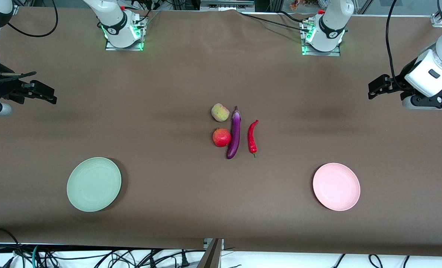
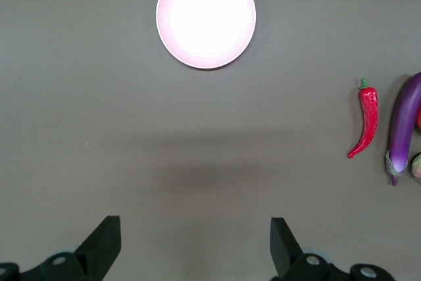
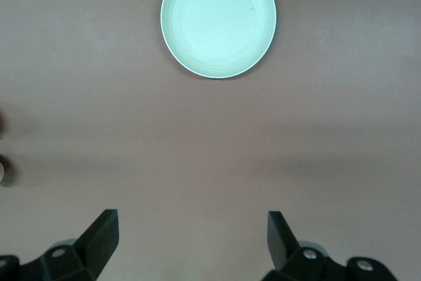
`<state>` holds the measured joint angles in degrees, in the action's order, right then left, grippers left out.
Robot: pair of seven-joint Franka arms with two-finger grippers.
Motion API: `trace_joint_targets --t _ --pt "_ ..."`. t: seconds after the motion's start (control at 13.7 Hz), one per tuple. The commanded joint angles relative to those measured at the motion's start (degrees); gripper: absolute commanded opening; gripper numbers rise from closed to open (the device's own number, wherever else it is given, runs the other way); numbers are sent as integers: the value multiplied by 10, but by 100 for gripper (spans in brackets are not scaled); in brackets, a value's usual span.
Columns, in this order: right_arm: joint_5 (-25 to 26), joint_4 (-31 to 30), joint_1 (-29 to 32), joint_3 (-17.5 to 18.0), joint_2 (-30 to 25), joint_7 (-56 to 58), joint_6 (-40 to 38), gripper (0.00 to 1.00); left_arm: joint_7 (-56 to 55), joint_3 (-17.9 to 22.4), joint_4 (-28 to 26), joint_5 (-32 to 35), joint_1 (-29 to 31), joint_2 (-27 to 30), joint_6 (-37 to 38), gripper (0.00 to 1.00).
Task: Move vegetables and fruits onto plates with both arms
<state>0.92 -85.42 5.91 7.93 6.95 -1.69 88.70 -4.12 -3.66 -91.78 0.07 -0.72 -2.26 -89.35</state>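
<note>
Nothing moved yet afaict. All four items sit bunched mid-table: eggplant (image 1: pixel 234 133) lying lengthwise, chili pepper (image 1: pixel 252 136) just beside it toward the left arm's end, not touching. On the eggplant's flank toward the right arm's end, the peach (image 1: pixel 220 112) and the red fruit (image 1: pixel 221 137), the red one nearer the front camera and right up against the eggplant.

Both plates are bare. Green plate (image 1: pixel 94 184) is toward the right arm's end, pink plate (image 1: pixel 336 186) toward the left arm's end, both nearer the camera than the produce and well apart from it.

Left gripper (image 1: pixel 378 86) hangs over bare table at its own end, jaws spread wide w/ nothing between them; its wrist cam shows that clearly. Right gripper (image 1: pixel 42 93) same deal at its end, jaws spread, empty.

So progress = zero, 4 transfers left. My guess: fruits to green via the right arm, veg to pink via the left, since that's the closer split.
</note>
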Motion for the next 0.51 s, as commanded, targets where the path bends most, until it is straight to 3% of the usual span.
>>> trace_joint_targets --t 0.0,0.44 --pt "-8 6 2 1 1 8 -1 100 10 2 23 -11 -2 -13 18 100" --pt "-7 6 2 1 1 8 -1 100 10 2 24 -11 -8 -13 18 100"
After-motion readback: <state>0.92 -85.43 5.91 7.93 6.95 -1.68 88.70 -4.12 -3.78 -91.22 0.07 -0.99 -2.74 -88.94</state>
